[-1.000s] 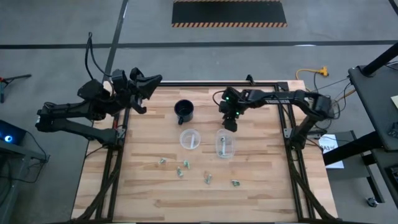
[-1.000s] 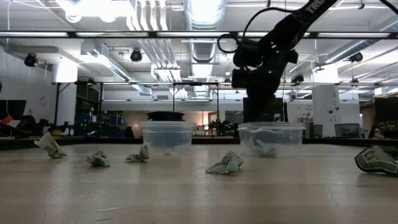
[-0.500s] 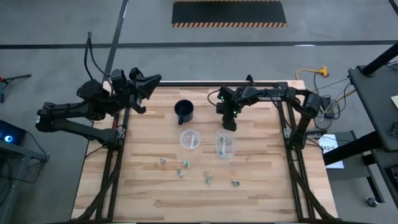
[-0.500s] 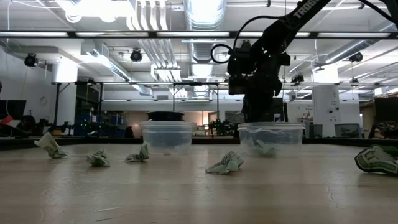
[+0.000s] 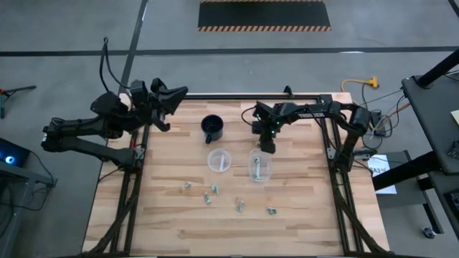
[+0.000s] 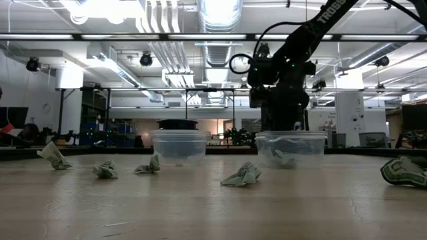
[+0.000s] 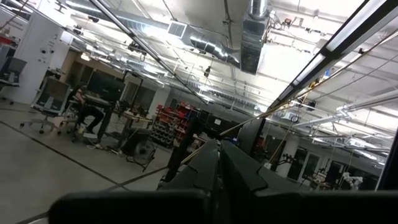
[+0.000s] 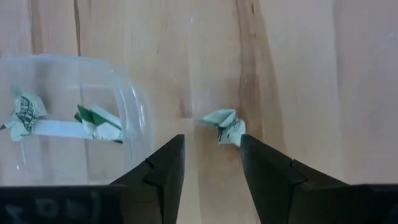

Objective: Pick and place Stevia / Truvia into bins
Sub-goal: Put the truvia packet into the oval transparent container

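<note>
Two clear cups stand mid-table: the left cup (image 5: 219,160) and the right cup (image 5: 259,166) (image 8: 68,118). The right cup holds green-and-white packets (image 8: 98,120). Several more packets lie on the wood nearer the near edge (image 5: 187,185) (image 5: 214,189) (image 5: 239,206) (image 5: 272,211). My right gripper (image 5: 267,142) (image 8: 211,140) hangs open, pointing down, just beyond the right cup's far rim. Past its fingertips one loose packet (image 8: 227,127) lies on the table. My left gripper (image 5: 171,97) waits shut at the table's far left corner.
A black mug (image 5: 212,127) stands beyond the left cup, toward the far edge. In the low view the crumpled packets (image 6: 105,169) (image 6: 243,175) (image 6: 403,170) lie in front of both cups (image 6: 180,145) (image 6: 291,147). Bare wood lies right of the right cup.
My right arm has drawn its elbow in toward the table. Its gripper has sunk a little, staying open above the far side of the right cup. No packet or cup has moved.
</note>
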Controlling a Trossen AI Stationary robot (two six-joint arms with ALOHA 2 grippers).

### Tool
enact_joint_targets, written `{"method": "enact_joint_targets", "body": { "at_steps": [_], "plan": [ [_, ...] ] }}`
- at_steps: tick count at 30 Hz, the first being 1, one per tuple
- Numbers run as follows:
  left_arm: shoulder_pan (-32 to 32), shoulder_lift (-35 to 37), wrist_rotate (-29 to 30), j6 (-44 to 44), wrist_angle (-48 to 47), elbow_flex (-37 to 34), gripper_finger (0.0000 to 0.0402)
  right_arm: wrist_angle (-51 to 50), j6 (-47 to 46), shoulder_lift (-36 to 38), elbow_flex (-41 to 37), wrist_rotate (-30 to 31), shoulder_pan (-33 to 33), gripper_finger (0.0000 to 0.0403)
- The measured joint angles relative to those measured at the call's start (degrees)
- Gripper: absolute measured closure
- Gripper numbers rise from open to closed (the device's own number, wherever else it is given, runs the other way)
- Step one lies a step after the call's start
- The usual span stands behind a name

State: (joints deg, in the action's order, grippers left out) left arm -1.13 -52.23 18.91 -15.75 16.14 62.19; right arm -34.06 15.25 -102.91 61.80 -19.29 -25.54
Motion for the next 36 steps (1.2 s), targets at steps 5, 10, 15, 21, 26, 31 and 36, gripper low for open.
{"method": "enact_joint_targets", "body": {
  "at_steps": [5,10,15,21,26,31,36],
  "plan": [
    [0.0,0.0,0.0,0.0,0.0,0.0,0.04,0.6,0.0,0.0,0.0,0.0,0.0,0.0257],
    [0.0,-0.2,0.0,0.0,0.0,0.0,0.04,1.1,0.2,0.0,-0.1,0.0,0.0,0.0259],
    [0.0,-0.3,0.0,-0.1,0.0,0.0,0.04,2.0,0.0,-1.1,-0.1,0.0,0.0,0.026],
    [0.0,-0.3,0.0,0.0,-0.1,0.0,0.04,2.0,-0.2,-3.7,-0.1,-0.1,0.0,0.0257],
    [0.0,-0.3,0.0,0.0,0.0,0.0,0.04,2.3,-0.2,-3.8,0.0,-0.2,0.0,0.0264],
    [0.0,-0.3,0.0,0.0,0.0,0.0,0.04,3.1,-0.3,-3.7,-0.1,-0.1,-0.1,0.0271],
    [0.0,-0.3,0.0,0.1,0.0,0.0,0.04,3.8,-0.3,-3.8,-0.1,-0.1,-0.1,0.0267]
  ]
}}
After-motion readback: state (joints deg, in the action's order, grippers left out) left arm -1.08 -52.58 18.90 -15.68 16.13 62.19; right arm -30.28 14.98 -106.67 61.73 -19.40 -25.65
